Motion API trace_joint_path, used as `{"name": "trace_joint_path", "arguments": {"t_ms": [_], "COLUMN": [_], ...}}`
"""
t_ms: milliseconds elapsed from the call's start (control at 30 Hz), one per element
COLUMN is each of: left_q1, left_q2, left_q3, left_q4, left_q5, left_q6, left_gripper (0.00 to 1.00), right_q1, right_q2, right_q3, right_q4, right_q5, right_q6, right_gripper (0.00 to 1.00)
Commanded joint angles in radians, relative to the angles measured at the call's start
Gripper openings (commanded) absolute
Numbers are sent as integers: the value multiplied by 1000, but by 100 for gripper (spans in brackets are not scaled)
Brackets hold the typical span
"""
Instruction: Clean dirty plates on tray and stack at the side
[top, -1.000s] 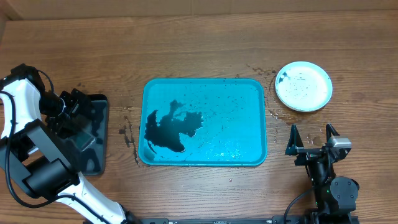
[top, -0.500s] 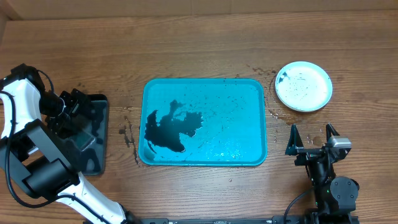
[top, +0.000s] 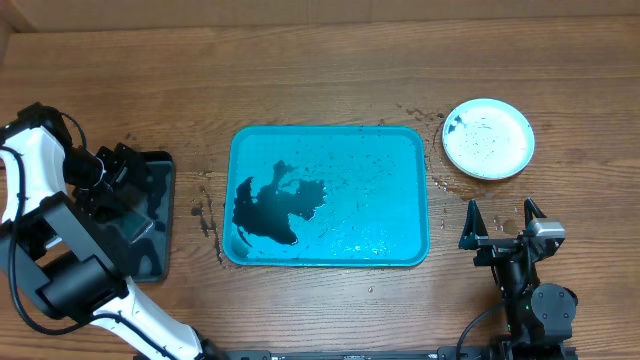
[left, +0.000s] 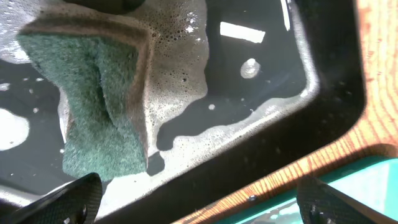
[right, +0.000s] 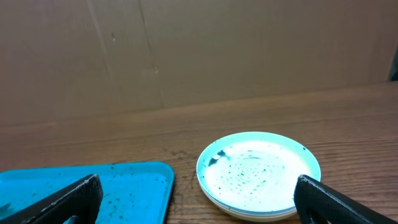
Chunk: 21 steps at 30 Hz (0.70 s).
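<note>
While both arms sit clear of the dishes, overhead view: right gripper (top: 500, 208) fingers spread wide, nothing between them. plates (top: 488, 138) stacked on the table (top: 320, 70) straight ahead of it, apart from it. Top plate white with dark specks; count in the stack not readable. Turquoise tray (top: 390, 190) just to that gripper's left, lying between the two arms, with a black puddle (top: 270, 208) and scattered specks inside, no plates on it. left gripper (top: 122, 170) hangs over the black tray (top: 155, 250); its fingers are hard to make out from this angle.

Left wrist view: both fingertips at the bottom corners of the frame, so spread wide, holding nothing. Below them the black tray holds foamy water. Green sponge (left: 102, 106) lies in it ahead of the left fingertip, not touching it. Strip of wood and a corner of the turquoise tray show by the right fingertip.

Right wrist view: fingers spread, empty. Plates ahead between the tips, nearer the right one; at least two rims visible. Turquoise tray corner ahead of the left tip. Cardboard wall (right: 186, 50) behind.
</note>
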Motion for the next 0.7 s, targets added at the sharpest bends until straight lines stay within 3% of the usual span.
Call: {"name": "trace_joint_path", "arguments": {"t_ms": [0,333,467,667], "left_q1": [-34,-304,-465,-525], "left_q2": [-136,-451,-638,-876], "left_q3": [2,-66,-244,-449], "left_q4": [0,86,221,261], "left_q5": [8,-55,-150,-200], "left_q6": [70,246,262,261], "left_gripper": [99,100,100,100], "right_q1": [-6,-6,-6,-6], "right_q2": [-10,-10,-10,-10], "right_q3": [-10,-10,-10,-10], "right_q4": [6,6,6,6], "right_q5": [10,10,10,10], "right_q6": [-3,-3,-3,-3], "right_gripper": [100,100,100,100]}}
